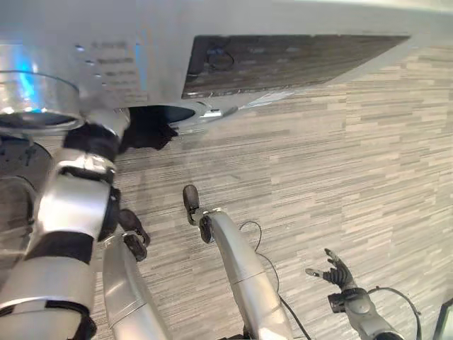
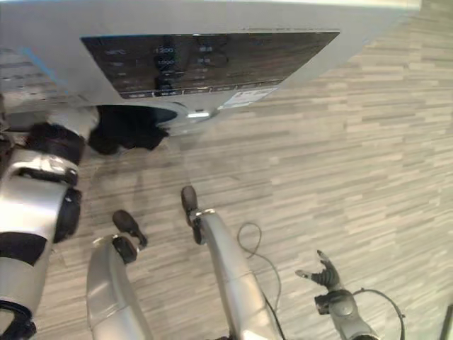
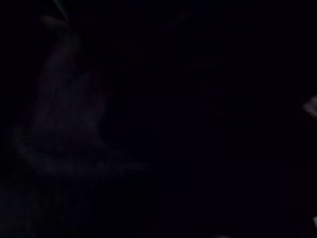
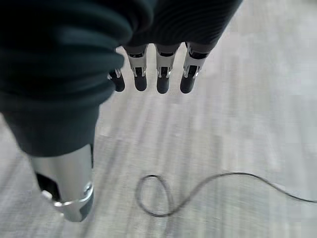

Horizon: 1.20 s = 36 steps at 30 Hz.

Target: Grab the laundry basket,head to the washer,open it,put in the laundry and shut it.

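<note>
Our left hand reaches into the washer opening, fingers hidden, so we cannot tell their grip; dark laundry sits at the opening. We judge it needs pushing deep, clear of the rim. Our right hand hangs relaxed over the floor

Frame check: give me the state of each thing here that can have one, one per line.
washer: seen from above, drum opening uncovered, dark inside.
dark laundry: bunched at the mouth of the drum opening, partly hanging out.
left hand: reaching into the drum opening among the laundry, fingers hidden.
right hand: low beside the robot above the floor, fingers straight, holding nothing.
</note>
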Tool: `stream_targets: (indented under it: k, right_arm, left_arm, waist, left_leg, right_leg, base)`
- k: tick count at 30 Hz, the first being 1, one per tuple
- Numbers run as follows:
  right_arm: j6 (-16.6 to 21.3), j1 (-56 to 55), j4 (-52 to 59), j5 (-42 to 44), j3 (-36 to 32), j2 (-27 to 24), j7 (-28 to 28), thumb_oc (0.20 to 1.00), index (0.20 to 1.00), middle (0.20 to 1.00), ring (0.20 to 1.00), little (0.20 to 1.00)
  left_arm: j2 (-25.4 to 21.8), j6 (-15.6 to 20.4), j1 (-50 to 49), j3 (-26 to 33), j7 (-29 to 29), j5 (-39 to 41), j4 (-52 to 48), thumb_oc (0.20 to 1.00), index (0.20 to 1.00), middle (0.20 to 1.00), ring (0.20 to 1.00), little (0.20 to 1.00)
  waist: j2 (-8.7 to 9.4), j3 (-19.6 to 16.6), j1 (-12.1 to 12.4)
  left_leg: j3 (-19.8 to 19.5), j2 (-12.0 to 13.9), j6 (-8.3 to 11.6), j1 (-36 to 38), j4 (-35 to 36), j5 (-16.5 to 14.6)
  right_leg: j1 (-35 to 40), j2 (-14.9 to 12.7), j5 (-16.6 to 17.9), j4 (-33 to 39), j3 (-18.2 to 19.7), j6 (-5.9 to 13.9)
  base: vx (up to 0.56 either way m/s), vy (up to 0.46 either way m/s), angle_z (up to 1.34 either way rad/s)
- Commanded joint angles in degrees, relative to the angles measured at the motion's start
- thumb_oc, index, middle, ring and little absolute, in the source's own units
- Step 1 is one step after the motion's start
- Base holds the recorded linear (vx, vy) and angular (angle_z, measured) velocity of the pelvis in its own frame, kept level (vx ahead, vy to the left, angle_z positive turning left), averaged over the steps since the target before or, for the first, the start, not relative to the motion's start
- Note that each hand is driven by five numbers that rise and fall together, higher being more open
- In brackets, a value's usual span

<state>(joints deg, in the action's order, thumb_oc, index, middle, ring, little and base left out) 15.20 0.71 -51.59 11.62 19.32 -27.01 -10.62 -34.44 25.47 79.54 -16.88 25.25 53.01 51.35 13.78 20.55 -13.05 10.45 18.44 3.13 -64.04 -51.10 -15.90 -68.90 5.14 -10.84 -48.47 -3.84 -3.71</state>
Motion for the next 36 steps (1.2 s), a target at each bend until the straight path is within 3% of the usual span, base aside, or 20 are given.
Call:
stream_targets:
  k: [1, 5, 6, 7, 8, 10, 11, 13, 14, 15, 24, 29, 36]
  right_arm:
    - [0.7, -4.38, -1.34, 1.22, -0.38, -3.2, 1.06, 1.0, 1.0, 1.0, 1.0, 1.0]
    - [1.45, -3.94, 1.47, 1.94, -0.13, -3.54, 1.04, 1.0, 1.0, 1.0, 1.0, 1.0]
    - [1.94, -3.12, 2.79, 2.74, 0.02, -3.75, 0.79, 1.0, 1.0, 1.0, 1.0, 1.0]
    - [1.94, -3.12, 2.8, 2.75, 0.01, -3.76, 0.79, 1.0, 1.0, 1.0, 1.0, 1.0]
    - [2.39, -1.49, 3.32, 3.7, 0.36, -3.59, -0.08, 1.0, 1.0, 1.0, 1.0, 1.0]
    - [2.29, -0.9, 4.0, 3.93, 0.44, -3.5, -0.15, 1.0, 1.0, 1.0, 1.0, 1.0]
    - [2.15, -0.28, 3.67, 3.92, 0.84, -3.61, -0.22, 1.0, 1.0, 1.0, 1.0, 1.0]
    - [2.53, 0.24, 5.45, 2.95, 2.04, -4.66, 0.61, 1.0, 1.0, 1.0, 1.0, 1.0]
    - [2.52, 0.25, 5.46, 2.96, 2.04, -4.66, 0.61, 1.0, 1.0, 1.0, 1.0, 1.0]
    - [2.0, 0.78, 5.46, 1.81, 3.21, -6.06, 1.91, 1.0, 1.0, 1.0, 1.0, 1.0]
    - [1.85, -2.09, 4.13, 0.7, 3.02, -5.64, 4.55, 1.0, 1.0, 1.0, 1.0, 1.0]
    - [2.33, -0.92, 1.3, 0.62, 3.45, -5.04, 4.02, 1.0, 1.0, 1.0, 1.0, 1.0]
    - [3.28, 0.03, 0.86, -0.06, 2.36, -4.31, 2.0, 1.0, 1.0, 1.0, 1.0, 1.0]
  left_arm:
    - [0.42, 5.08, 2.19, 1.26, 3.54, -4.74, -5.63, 0.2, 0.2, 0.2, 0.2, 0.2]
    - [0.98, 3.54, -0.08, 1.01, 3.02, -5.39, -3.94, 0.2, 0.2, 0.2, 0.2, 0.2]
    - [2.6, 0.64, -1.98, 0.88, 0.4, -2.57, 2.42, 0.2, 0.2, 0.2, 0.2, 0.2]
    - [2.56, 0.68, -1.88, 0.86, 0.19, -2.4, 2.61, 0.2, 0.2, 0.2, 0.2, 0.2]
    - [3.1, -4.98, -2.32, 0.9, -0.85, -3.63, 13.77, 0.2, 0.2, 0.2, 0.2, 0.2]
    - [3.6, -6.49, -2.11, 0.48, -2.78, -2.15, 15.3, 0.225, 0.225, 0.225, 0.225, 0.225]
    - [2.92, -8.97, -1.76, -0.94, -4.23, -5.08, 18.38, 1.0, 1.0, 1.0, 1.0, 1.0]
    - [0.86, -15.13, -1.95, -4.52, -6.27, -17.21, 24.02, 1.0, 1.0, 1.0, 1.0, 1.0]
    - [0.86, -15.13, -1.92, -4.52, -6.29, -17.22, 24.05, 1.0, 1.0, 1.0, 1.0, 1.0]
    - [-0.45, -19.93, -1.5, -8.03, -9.25, -28.04, 29.59, 1.0, 1.0, 1.0, 1.0, 1.0]
    - [0.82, -18.81, -0.56, -10.8, -6.21, -35.66, 24.7, 1.0, 1.0, 1.0, 1.0, 1.0]
    - [4.31, -17.31, -4.16, -10.13, -3.7, -37.77, 20.33, 1.0, 1.0, 1.0, 1.0, 1.0]
    - [11.85, -15.44, -17.36, -8.95, 0.62, -45.39, 11.53, 1.0, 1.0, 1.0, 1.0, 1.0]
  waist:
    - [-4.78, -4.15, -0.13]
    - [-5.22, -4.09, 0.18]
    - [-5.32, -4.06, 0.2]
    - [-5.35, -4.09, 0.19]
    - [-5.44, -4.11, 0.23]
    - [-5.55, -4.17, 0.24]
    - [-5.69, -4.35, 0.26]
    - [-5.73, -4.78, 0.1]
    - [-5.72, -4.8, 0.1]
    - [-5.73, -5.16, -0.14]
    - [-6.91, -4.77, 1.05]
    - [-6.96, -3.5, 1.79]
    - [-6.17, -1.92, 3.56]
  left_leg:
    - [-5.31, 1.55, -0.83, 0.24, -6.85, -5.34]
    - [-6.03, 1.58, -0.85, -1.04, -8.21, -5.58]
    - [-6.02, 1.5, -1.03, -1.59, -8.76, -5.86]
    - [-6.05, 1.5, -1.03, -1.67, -8.8, -5.88]
    - [-6.04, 1.42, -1.3, -2.05, -9.24, -6.34]
    - [-6.12, 1.37, -1.34, -2.36, -9.43, -6.47]
    - [-6.1, 1.43, -1.45, -2.63, -9.67, -6.57]
    - [-5.77, 1.73, -1.7, -3.34, -9.94, -6.63]
    - [-5.76, 1.73, -1.71, -3.35, -9.94, -6.63]
    - [-5.14, 1.9, -1.79, -3.2, -9.2, -6.6]
    - [-2.17, -0.51, -2.02, 0.64, -0.85, -3.36]
    - [-2.2, -3.04, -2.05, 5.37, 7.69, 0.11]
    - [-3.14, -7.83, -2.01, 14.56, 20.95, 5.77]
  right_leg:
    - [2.79, -3.35, 0.46, -0.7, -0.2, 5.84]
    - [1.65, -3.28, -0.09, -1.89, -0.99, 5.76]
    - [1.06, -3.48, -0.18, -2.6, -1.37, 5.68]
    - [1.0, -3.48, -0.2, -2.63, -1.39, 5.68]
    - [0.49, -3.49, -0.37, -3.05, -1.49, 5.5]
    - [0.21, -3.51, -0.43, -3.09, -1.51, 5.44]
    - [-0.07, -3.48, -0.37, -3.2, -1.62, 5.42]
    - [-0.47, -3.33, 0.23, -2.93, -1.72, 5.57]
    - [-0.49, -3.33, 0.23, -2.92, -1.72, 5.57]
    - [-0.2, -3.3, 0.85, -1.89, -1.56, 5.72]
    - [3.72, -4.12, 4.18, 5.59, 0.45, 6.59]
    - [8.82, -5.8, 6.7, 11.92, 0.24, 7.86]
    - [17.51, -8.24, 10.8, 21.45, -1.1, 9.3]
  base:
    - [0.06, -0.034, 0.06]
    - [0.02, -0.013, 0.03]
    - [0.0, 0.0, 0.0]
    - [0.02, 0.017, 0.06]
    - [0.01, 0.029, 0.09]
    - [0.01, 0.014, 0.04]
    - [0.01, 0.037, 0.02]
    - [0.0, 0.039, 0.0]
    - [-0.01, 0.042, -0.06]
    - [-0.01, 0.048, -0.08]
    - [-0.03, 0.03, -0.06]
    - [-0.06, 0.01, 0.18]
    - [-0.04, 0.012, 0.27]
